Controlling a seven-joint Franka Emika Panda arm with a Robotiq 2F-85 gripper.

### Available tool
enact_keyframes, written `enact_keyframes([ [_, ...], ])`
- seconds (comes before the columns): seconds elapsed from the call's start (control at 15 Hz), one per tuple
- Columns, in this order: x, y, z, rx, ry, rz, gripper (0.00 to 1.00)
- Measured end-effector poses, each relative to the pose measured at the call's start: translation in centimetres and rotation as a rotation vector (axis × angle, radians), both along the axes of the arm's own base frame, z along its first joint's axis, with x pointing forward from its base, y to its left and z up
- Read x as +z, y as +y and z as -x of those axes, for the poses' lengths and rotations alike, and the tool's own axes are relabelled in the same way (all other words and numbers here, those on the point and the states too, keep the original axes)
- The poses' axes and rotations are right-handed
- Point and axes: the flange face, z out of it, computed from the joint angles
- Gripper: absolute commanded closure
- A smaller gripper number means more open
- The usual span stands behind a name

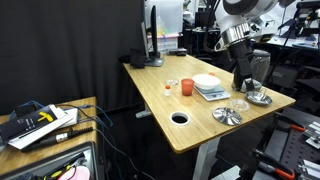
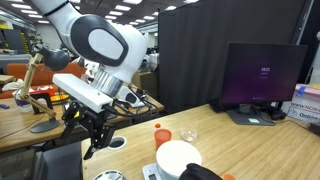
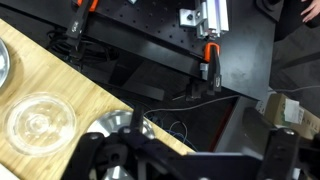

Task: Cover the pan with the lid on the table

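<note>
Hovering well above table: claw (image 1: 243,86), dark; fingers spread. Lid (image 1: 227,114) lies flat on surface (image 1: 203,128), near pan but apart from it. Pan is uncovered, so step in hand is likely lid pickup. To do it well: shift from pan toward lid, centre over small knob, descend straight, pinch knob only, lift level, clear pan rim before lowering. Risk: thin disc skids toward surface edge.

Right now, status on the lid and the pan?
Gripper hovering by the pan, jaws open. Lid flat on the table beside the pan, pan uncovered. A clear glass lid between them.
</note>
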Motion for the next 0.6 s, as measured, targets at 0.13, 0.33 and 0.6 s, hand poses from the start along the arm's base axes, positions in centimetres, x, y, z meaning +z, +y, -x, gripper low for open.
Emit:
enact_keyframes([
  [0.13, 0.0, 0.0, 0.0, 0.0, 0.0, 0.0, 0.0],
  [0.33, -0.04, 0.02, 0.01, 0.001, 0.001, 0.0, 0.0],
  [0.6, -0.68, 0.55, 0.15, 0.008, 0.012, -0.038, 0.0],
])
